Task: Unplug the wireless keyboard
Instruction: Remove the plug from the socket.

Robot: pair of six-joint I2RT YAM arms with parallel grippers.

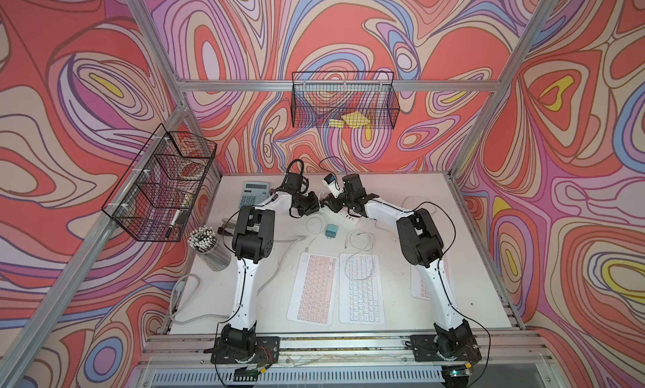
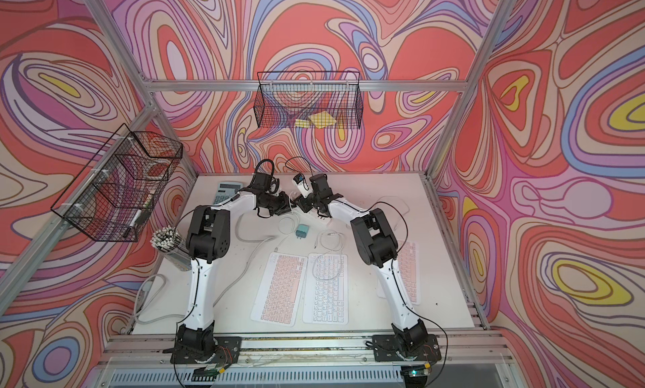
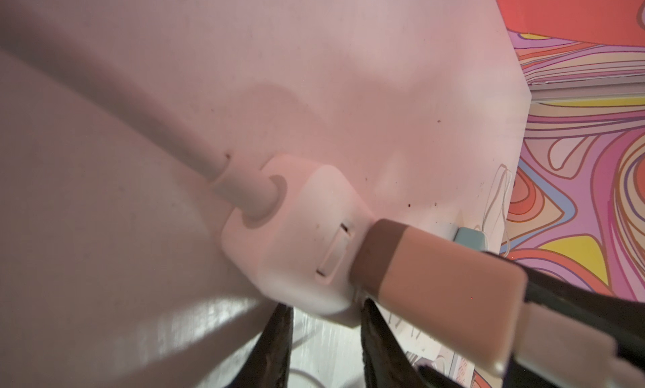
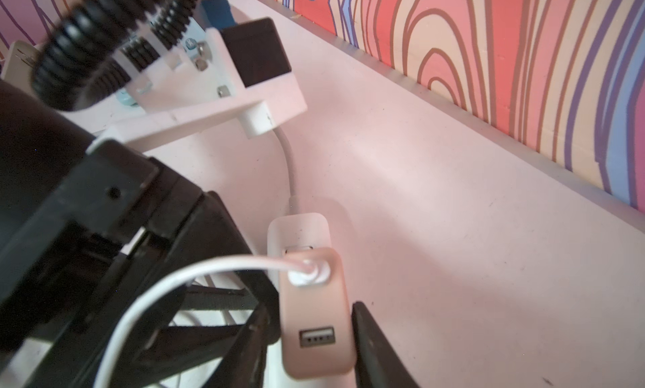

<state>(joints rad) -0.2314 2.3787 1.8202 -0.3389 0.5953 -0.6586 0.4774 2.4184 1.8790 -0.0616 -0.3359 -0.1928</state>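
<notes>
**Charger straddled at the strip, keyboard well apart**
The pink charger (image 4: 316, 320), plugged into the strip (image 3: 296, 236), is between the right gripper's open fingers. The strip's end is straddled by the left gripper (image 3: 324, 307); whether it is gripped cannot be told. The pink keyboard (image 1: 313, 288) lies towards the table (image 1: 471, 264) front, long axis front-to-back, legends unreadable.

Left tool (image 3: 324, 304), right tool (image 4: 312, 307): fingers cropped at frame edge, I can't tell grip. Both top views: they cover the power strip (image 1: 345, 218) far end. Third keyboard (image 1: 417, 290) half under right arm (image 1: 438, 288).
</notes>
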